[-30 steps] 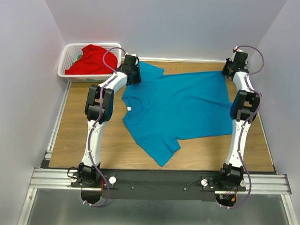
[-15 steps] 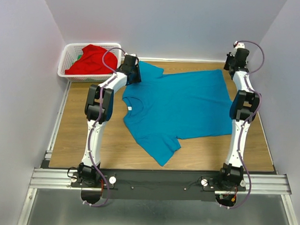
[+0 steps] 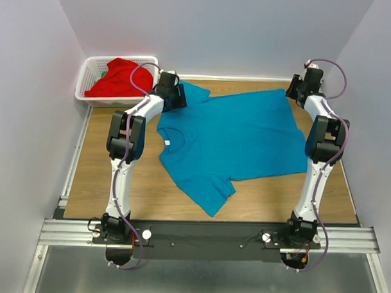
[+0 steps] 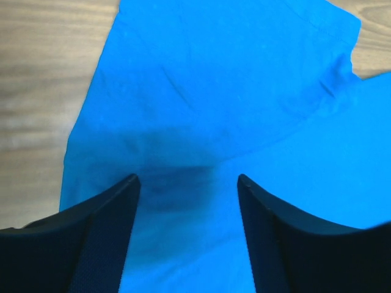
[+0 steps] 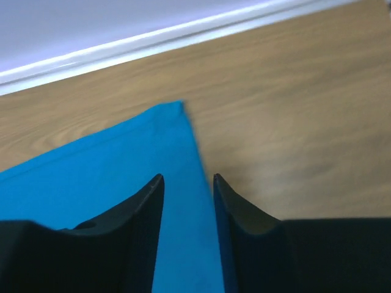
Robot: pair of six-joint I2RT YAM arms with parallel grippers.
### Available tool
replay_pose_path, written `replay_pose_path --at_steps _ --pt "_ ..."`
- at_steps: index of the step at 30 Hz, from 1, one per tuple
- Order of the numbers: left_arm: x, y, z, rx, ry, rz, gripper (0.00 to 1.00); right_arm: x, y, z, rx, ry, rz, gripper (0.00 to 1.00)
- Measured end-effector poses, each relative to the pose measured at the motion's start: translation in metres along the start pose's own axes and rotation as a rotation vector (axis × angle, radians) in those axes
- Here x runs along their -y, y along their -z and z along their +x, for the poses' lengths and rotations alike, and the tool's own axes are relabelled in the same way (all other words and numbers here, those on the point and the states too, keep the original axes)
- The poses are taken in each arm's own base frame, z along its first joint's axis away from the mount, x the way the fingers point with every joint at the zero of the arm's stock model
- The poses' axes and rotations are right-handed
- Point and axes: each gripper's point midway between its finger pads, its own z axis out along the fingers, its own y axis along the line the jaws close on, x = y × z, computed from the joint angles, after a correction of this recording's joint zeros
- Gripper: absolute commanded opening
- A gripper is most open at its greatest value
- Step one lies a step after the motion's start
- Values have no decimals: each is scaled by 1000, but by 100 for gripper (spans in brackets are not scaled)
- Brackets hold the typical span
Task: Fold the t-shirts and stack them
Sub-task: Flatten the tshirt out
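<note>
**Teal-blue t-shirt (image 3: 241,138) lies flat, but both grabs look easy to spoil**

The red t-shirt (image 3: 114,79) sits heaped in the white basket (image 3: 84,85), not yet folded. Just right of the basket, the teal-blue t-shirt is spread on the desk (image 3: 98,175), with its collar toward the basket and its hem away from it.

The left tool (image 4: 186,178) hovers over the sleeve nearest the basket, fingers spread wide and holding nothing. If it closes here, it may catch only a ridge of cloth or gather the sleeve together with the shoulder. A lift would then drag the body crooked.

The right tool (image 5: 188,177) stands over the back hem corner. Its fingers are only narrowly parted, and the cloth's edge runs between them. As far as I can judge, nothing is pinched. That corner is thin and lies flat on the wood, so descending fingers could push it aside or slip off the edge.

If one side catches and the other misses, the fold would likely skew and the soft cloth would bunch.
</note>
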Motion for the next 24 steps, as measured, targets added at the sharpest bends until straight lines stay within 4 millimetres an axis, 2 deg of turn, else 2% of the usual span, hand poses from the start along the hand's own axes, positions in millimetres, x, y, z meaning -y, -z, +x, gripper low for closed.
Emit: replay_pose_path --at_steps 3,5,7,8,10,13,15,16,17,19,22,24 --pt "7 16 2 -2 -14 1 75 -26 42 7 -35 -49 -24 52" --pt "20 29 0 9 -28 17 75 -53 76 6 -41 -60 -56 52" --pt "39 53 -5 30 -50 48 75 -78 104 9 -42 -63 -91 52" --pt "49 66 -9 45 -58 62 75 -99 127 15 -57 -55 -122 52" --pt "64 94 -17 84 -72 87 75 -129 158 29 -83 -26 -171 52" --pt "83 148 -34 173 -87 133 75 -178 211 72 -181 47 -260 45" --pt "85 187 -47 248 -84 151 75 -210 241 102 -240 104 -328 44" --pt "82 208 -50 286 -82 150 75 -226 257 117 -266 137 -366 44" --pt "77 229 -51 325 -81 150 75 -232 269 137 -317 160 -381 43" --pt "66 263 -47 384 -77 139 76 -267 308 175 -392 238 -470 43" --pt "46 304 -40 474 -77 108 76 -299 348 221 -492 334 -555 42" --pt "27 322 -26 517 -79 68 76 -312 366 243 -539 381 -590 42"
